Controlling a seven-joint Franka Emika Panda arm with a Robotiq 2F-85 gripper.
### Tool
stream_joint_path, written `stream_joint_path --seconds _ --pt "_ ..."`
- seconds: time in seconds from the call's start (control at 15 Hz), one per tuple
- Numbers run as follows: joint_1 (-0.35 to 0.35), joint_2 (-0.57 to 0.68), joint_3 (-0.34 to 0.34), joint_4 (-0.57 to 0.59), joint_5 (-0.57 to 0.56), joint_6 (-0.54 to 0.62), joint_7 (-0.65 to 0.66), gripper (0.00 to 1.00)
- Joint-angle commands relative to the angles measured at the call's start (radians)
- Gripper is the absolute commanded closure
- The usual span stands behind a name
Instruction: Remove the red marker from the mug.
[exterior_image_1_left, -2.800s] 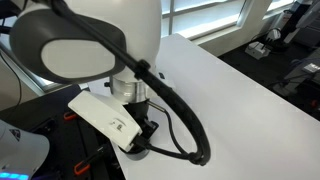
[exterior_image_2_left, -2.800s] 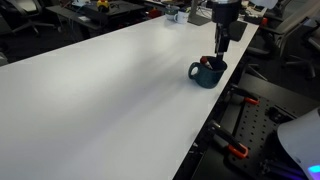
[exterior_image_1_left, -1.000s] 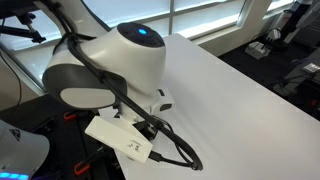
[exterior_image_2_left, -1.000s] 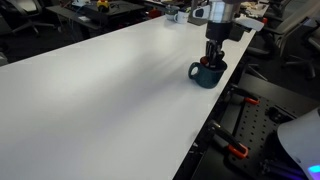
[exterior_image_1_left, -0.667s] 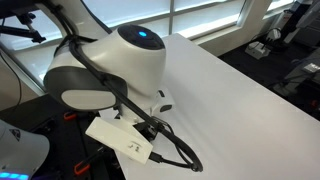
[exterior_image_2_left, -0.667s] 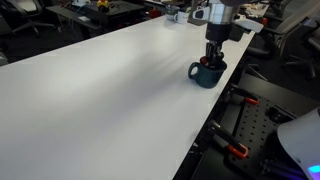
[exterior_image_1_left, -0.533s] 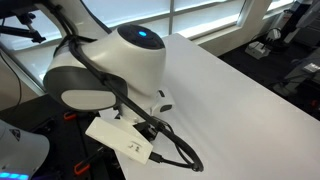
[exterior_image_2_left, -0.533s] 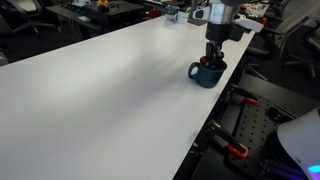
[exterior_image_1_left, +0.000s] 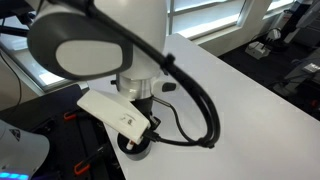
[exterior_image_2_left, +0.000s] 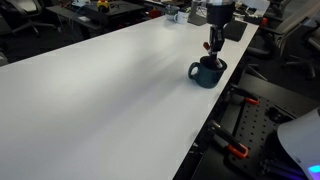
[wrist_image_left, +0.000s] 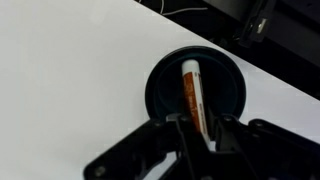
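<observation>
Fills an exterior view with bulky white arm (exterior_image_1_left: 92, 42), bent over and reaching toward 6 o'clock, flat white wrist housing (exterior_image_1_left: 115, 114) slanting below the big joint. Points dark two-finger gripper (exterior_image_2_left: 214, 46) straight down from 12 o'clock. In wrist view, enters from 6 o'clock and pinches slim red-orange marker (wrist_image_left: 190, 92) between black fingers (wrist_image_left: 177, 137), jaws drawn in against it.

White table (exterior_image_2_left: 100, 90), window blinds (exterior_image_1_left: 200, 14)

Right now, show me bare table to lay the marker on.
Bare: the long table stretch between the mug and the near edge, in an exterior view. Crowded: the mug's corner under the gripper holding the marker, and far-end clutter.
</observation>
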Motion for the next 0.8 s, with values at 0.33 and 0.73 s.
stream_joint_path --seconds 0.33,0.73 --pt "0.154 -0.199 0.175 0.191 0.051 -0.683 0.327 0.95" --pt "0.26 -0.104 0.247 0.263 0.158 -0.763 0.431 0.95"
